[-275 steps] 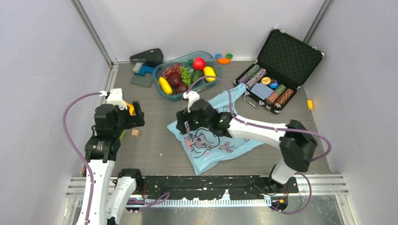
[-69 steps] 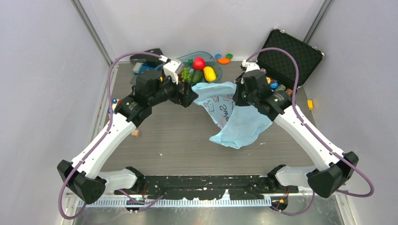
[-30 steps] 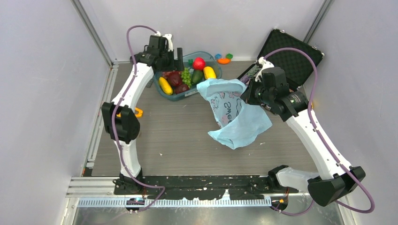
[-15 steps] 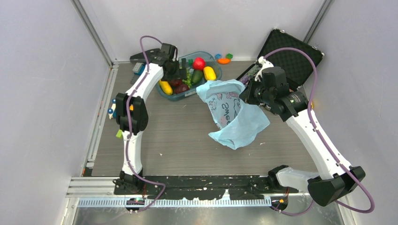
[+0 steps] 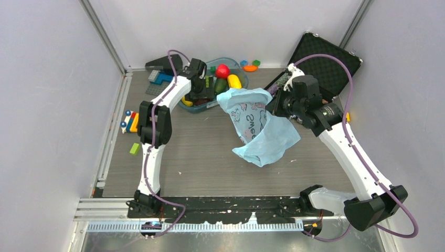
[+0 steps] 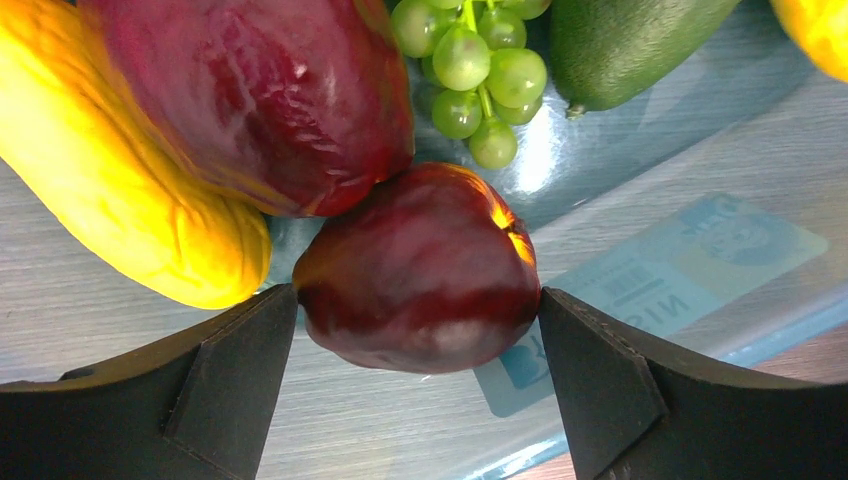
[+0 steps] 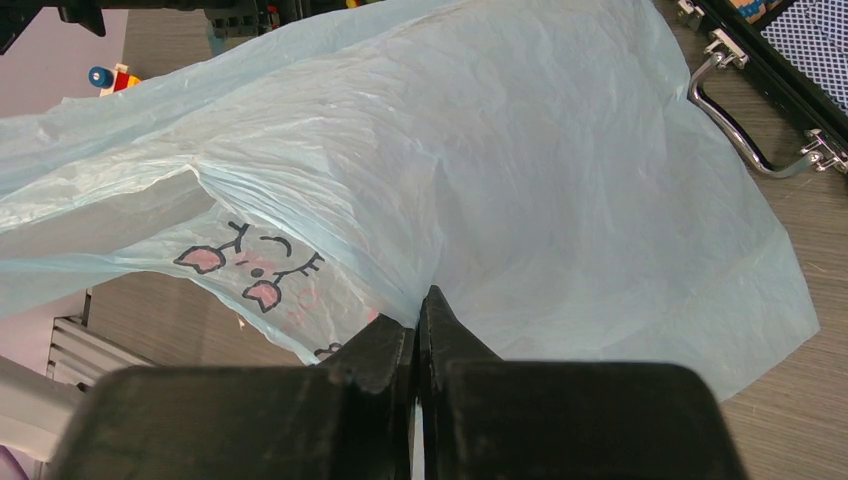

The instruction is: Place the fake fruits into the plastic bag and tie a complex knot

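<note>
A lab test cell: 2 bench-bolted arms [image 5: 341, 152], bare grey walls [image 5: 47, 79], aluminium framing [image 5: 102, 39].

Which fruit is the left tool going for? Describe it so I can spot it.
Look in the clear blue tub at the table's far edge. Between the left tool fingers sits a dark red round fruit, smaller than the elongated dark red one behind it.

From beside the tub [image 5: 184, 103], I've lowered the left gripper [image 6: 418, 320] into it, fingers now straddling a dark red fruit [image 6: 420, 270].
</note>
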Motion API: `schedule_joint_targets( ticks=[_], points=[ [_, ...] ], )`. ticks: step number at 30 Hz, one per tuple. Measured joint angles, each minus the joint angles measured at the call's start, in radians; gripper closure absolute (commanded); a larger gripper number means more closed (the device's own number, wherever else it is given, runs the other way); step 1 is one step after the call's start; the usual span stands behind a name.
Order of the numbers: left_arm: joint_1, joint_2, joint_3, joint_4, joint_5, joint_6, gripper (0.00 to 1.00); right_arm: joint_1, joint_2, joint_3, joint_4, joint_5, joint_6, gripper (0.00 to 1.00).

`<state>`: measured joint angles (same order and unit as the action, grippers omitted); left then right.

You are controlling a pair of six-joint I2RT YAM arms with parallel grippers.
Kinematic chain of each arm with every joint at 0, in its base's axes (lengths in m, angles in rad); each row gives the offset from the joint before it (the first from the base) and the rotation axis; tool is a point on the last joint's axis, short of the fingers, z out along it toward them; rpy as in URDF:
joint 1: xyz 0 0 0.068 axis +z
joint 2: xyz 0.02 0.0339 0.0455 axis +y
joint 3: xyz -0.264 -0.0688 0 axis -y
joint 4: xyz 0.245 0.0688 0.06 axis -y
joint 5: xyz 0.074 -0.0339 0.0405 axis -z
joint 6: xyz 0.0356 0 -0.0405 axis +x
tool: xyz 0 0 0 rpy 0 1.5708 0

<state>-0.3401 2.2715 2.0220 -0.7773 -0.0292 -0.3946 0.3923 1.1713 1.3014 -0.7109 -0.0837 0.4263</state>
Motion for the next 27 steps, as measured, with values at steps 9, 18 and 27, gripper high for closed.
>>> schedule_joint_targets(
  ticks=[9,18,27],
  points=[
    [0.008,0.028,0.052,-0.029,0.042,-0.025,0.31,0.000,-0.008,-0.019,0.008,-0.006,0.004,0.95],
    [0.011,0.034,0.067,-0.028,0.069,-0.033,0.43,0.000,-0.041,-0.023,0.008,-0.006,0.006,0.95],
    [0.014,-0.071,-0.105,0.089,0.074,-0.031,0.49,0.000,-0.048,-0.029,0.012,-0.006,0.007,0.95]
  ],
)
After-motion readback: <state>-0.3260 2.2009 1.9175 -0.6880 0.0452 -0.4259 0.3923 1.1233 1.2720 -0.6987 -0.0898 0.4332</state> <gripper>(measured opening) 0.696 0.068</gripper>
